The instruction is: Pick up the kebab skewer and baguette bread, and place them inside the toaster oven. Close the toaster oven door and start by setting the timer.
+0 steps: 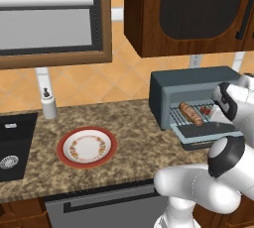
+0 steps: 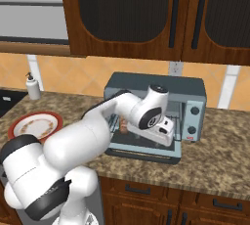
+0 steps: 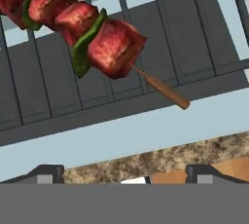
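Note:
The toaster oven [image 1: 191, 81] stands on the counter with its door [image 1: 206, 132] dropped open. On the wire rack lies the baguette bread [image 1: 191, 114], and to its right are the red chunks of the kebab skewer [image 1: 206, 109]. In the hand view the kebab skewer [image 3: 87, 30] rests on the rack [image 3: 160, 62], its red meat and green pieces running to the upper left and its bare stick end pointing lower right. My gripper [image 3: 125, 177] is open just in front of it, with nothing between the fingertips. The hand [image 2: 160, 123] hovers over the open door.
A red-rimmed plate [image 1: 87, 147] sits on the granite counter left of the oven. A soap dispenser [image 1: 48, 104] and a dark sink [image 1: 15, 145] lie further left. Two knobs [image 2: 192, 121] are on the oven's right side. Wooden cabinets [image 2: 146, 13] hang above.

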Motion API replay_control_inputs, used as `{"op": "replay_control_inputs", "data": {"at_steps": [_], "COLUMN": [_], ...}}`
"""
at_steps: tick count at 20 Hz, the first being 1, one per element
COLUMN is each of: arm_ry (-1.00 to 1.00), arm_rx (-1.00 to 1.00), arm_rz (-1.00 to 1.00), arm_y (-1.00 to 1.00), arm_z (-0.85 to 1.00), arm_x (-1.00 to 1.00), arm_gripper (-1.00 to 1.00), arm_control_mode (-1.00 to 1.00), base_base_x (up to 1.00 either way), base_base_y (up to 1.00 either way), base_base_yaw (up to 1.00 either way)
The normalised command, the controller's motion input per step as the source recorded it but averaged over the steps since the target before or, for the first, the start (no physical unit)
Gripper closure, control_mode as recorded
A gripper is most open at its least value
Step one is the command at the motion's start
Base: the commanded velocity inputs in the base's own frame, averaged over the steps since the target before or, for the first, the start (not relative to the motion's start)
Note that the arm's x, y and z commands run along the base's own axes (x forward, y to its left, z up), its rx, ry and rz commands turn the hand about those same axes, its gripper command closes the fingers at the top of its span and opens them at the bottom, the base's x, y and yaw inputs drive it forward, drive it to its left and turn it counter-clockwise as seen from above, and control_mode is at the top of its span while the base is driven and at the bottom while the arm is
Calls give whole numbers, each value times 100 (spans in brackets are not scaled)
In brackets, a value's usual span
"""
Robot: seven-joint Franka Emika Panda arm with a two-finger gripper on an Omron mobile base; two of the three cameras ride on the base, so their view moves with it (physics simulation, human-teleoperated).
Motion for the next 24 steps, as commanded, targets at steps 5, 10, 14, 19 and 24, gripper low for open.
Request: {"op": "replay_control_inputs", "data": {"at_steps": [5,10,14,19,24], "arm_ry": [1,1,0,1,1], "arm_rx": [-12,-11,-10,-10,-4], "arm_rz": [-14,-5,-2,-1,-1], "arm_y": [-4,-5,-6,-2,-3], "arm_z": [-25,-27,-19,-18,-15], "arm_x": [12,0,2,13,4], "arm_gripper": [-100,-100,-100,-100,-100], "arm_control_mode": [-100,-100,-100,-100,-100], "base_base_x": [0,0,0,0,0], "base_base_y": [0,0,0,0,0], "base_base_yaw": [0,0,0,0,0]}}
